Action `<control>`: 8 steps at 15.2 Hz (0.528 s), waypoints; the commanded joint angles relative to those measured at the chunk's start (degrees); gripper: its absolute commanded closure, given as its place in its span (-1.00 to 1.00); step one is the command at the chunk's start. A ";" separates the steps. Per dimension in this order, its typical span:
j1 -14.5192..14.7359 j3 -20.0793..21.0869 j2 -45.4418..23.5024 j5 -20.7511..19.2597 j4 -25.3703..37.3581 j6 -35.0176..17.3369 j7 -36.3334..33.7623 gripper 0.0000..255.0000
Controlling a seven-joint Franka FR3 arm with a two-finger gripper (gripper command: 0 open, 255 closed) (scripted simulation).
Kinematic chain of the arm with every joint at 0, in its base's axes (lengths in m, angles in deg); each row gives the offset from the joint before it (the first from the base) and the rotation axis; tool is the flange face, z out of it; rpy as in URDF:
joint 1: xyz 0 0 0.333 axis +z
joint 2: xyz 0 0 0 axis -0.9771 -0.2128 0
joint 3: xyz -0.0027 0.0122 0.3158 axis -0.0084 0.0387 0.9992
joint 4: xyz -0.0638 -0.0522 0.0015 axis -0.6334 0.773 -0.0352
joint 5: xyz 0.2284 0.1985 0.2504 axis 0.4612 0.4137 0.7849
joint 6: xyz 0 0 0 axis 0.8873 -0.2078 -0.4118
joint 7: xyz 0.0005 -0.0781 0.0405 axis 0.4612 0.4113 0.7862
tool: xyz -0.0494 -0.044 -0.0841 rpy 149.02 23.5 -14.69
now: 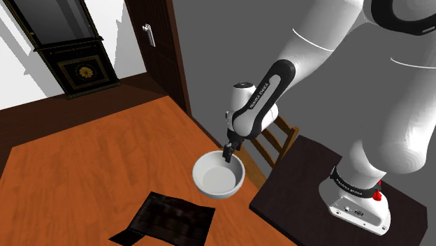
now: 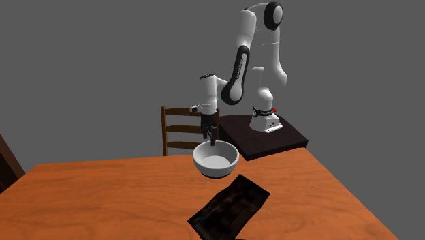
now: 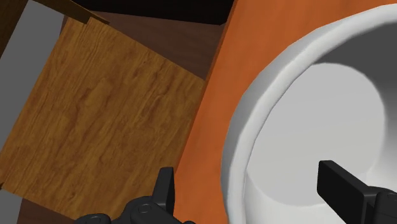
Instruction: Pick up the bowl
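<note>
In the shoulder view you are seeing the gripper (image 1: 228,152) pointing down at the white bowl's (image 1: 213,180) rim beside the chair (image 1: 276,143), its fingertips merging into one dark shape. In the second exterior view the bowl (image 2: 215,162) is sitting near the table's (image 2: 102,198) edge, the arm (image 2: 238,68) folding down over it. In the wrist view the bowl (image 3: 318,108) is running off frame; the fingers (image 3: 343,184) are standing apart, straddling its wall.

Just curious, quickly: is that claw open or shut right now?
The gripper is open, fingers astride the white bowl rim, holding nothing.
</note>
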 commanded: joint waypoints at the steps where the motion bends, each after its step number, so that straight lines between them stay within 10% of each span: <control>1: -0.15 0.27 -1.86 0.87 0.13 -1.74 0.91 -1.00; 4: -0.31 0.58 -3.39 1.52 0.34 -3.05 1.56 -1.00; 5: -0.34 0.60 -3.39 1.59 0.27 -3.13 1.64 1.00; 8: -0.34 0.61 -3.26 1.60 0.16 -3.10 1.64 1.00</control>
